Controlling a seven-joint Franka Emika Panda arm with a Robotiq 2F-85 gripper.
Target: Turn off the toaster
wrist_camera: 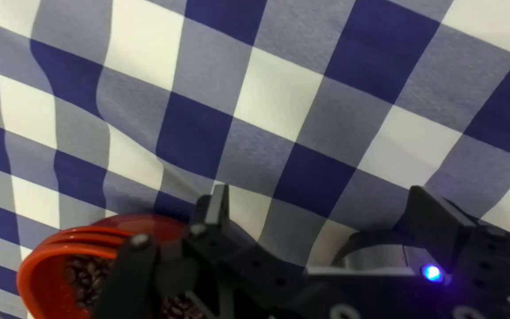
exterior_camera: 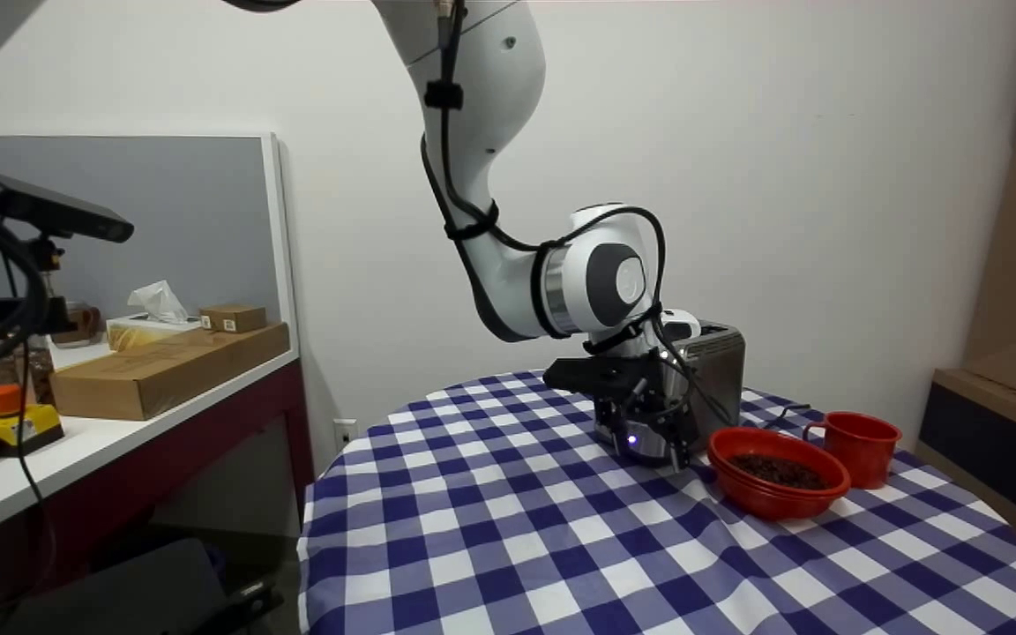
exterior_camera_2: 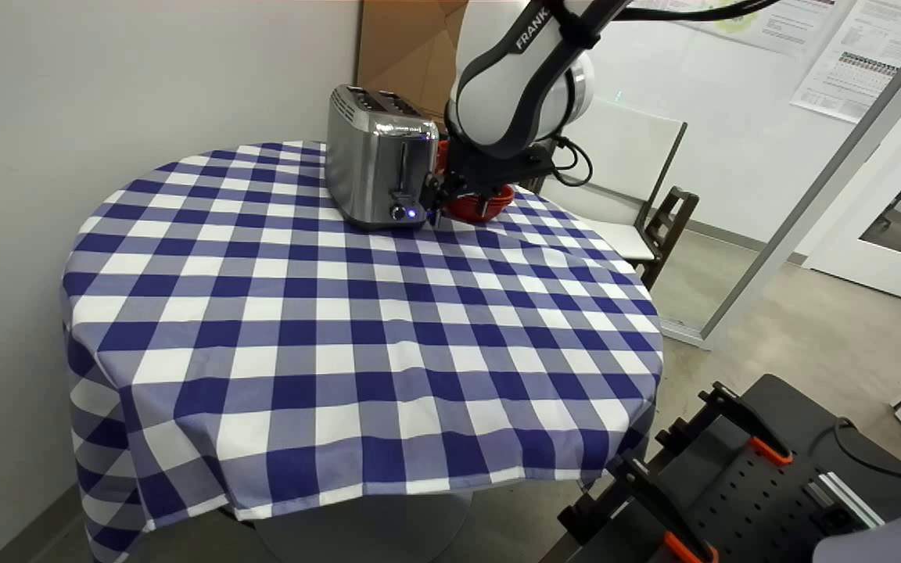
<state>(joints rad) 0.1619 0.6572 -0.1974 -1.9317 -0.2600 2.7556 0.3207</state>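
Misaim is the main threat

The toaster [exterior_camera_2: 372,172] stands upper centre in an exterior view, the gripper [wrist_camera: 318,198] beside it, jaws parted. Pressing off-line could miss the blue-lit control [exterior_camera_2: 411,213]; swinging wide could knock the red bowls [exterior_camera: 773,506].

the white arm [exterior_camera: 506,278] slants down from above, wrist [exterior_camera: 589,287] low, dark fingers [wrist_camera: 436,228] spread wide apart.

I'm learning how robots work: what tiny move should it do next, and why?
Perhaps nudge the open gripper gently toward the small bluish light on the toaster, maybe its button: it's glowing, and one finger is close beside it.
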